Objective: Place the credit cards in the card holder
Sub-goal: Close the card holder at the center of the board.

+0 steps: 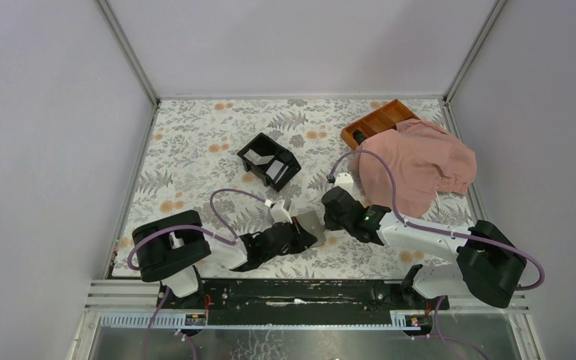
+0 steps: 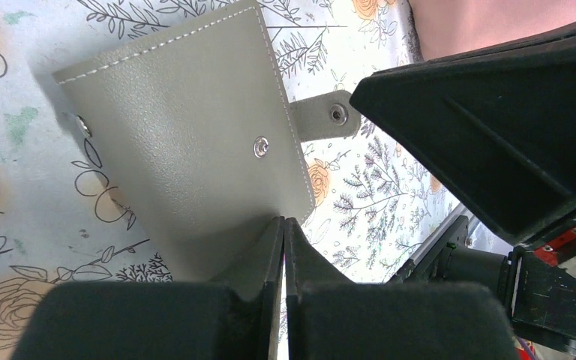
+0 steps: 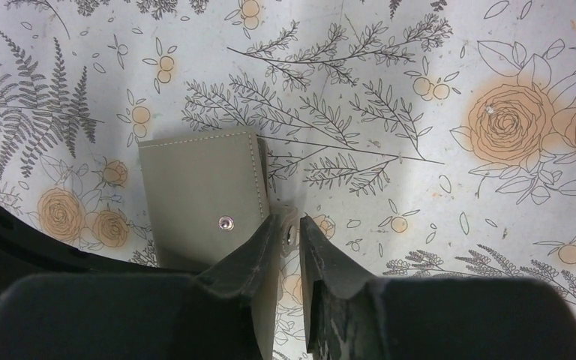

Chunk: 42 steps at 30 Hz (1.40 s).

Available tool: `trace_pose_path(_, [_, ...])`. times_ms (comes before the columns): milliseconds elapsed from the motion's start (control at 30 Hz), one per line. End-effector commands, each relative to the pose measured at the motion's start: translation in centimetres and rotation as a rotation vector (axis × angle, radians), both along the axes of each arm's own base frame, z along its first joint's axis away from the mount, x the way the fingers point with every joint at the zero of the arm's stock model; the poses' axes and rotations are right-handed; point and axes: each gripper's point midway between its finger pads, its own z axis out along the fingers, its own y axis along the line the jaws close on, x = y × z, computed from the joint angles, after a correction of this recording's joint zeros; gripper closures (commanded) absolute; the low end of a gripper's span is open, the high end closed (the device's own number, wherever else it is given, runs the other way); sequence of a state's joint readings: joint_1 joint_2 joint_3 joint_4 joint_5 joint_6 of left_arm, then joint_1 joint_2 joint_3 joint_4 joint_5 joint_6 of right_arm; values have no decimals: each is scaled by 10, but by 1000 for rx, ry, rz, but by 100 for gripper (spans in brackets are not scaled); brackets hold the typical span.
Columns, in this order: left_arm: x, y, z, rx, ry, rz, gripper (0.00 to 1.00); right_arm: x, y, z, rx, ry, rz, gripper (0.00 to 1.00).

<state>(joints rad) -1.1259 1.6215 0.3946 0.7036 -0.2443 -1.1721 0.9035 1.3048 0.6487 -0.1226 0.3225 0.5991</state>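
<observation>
Your left gripper (image 2: 283, 222) is clenched on the near edge of the card holder (image 2: 187, 142), at the near middle of the flowered table (image 1: 195, 150), between both arms. Your right gripper (image 3: 293, 223) straddles the snap tab (image 2: 326, 118); you cannot tell whether it pinches yet. Farther back, the credit cards (image 1: 256, 156) sit in a black box (image 1: 289, 159).

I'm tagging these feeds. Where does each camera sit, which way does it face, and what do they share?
Top external: above and behind, looking down at the table; both arms, left gripper, right gripper.
Left wrist: on the left arm, facing down its pinched fingers at the card holder; right gripper alongside.
Right wrist: on the right arm, facing down; its fingers flank the holder's snap tab.
Shared: every view shows the card holder.
</observation>
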Motion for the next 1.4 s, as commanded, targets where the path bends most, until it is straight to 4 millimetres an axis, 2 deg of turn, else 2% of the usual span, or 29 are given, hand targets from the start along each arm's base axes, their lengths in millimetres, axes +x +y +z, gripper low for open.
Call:
trace_pose_path(0, [-3, 22, -35, 142, 29, 24, 96, 8, 14, 20, 42, -42, 17, 78])
trace_pose_path(267, [-4, 20, -36, 141, 33, 20, 96, 7, 15, 15, 37, -31, 19, 75])
trace_pose_path(700, [-5, 20, -42, 144, 46, 18, 96, 5, 20, 25, 46, -50, 42, 68])
trace_pose_path(1067, [-5, 21, -43, 147, 50, 19, 96, 1, 23, 30, 42, -61, 56, 66])
trace_pose_path(1367, [-6, 21, -42, 142, 50, 19, 96, 1, 21, 21, 4, -46, 49, 66])
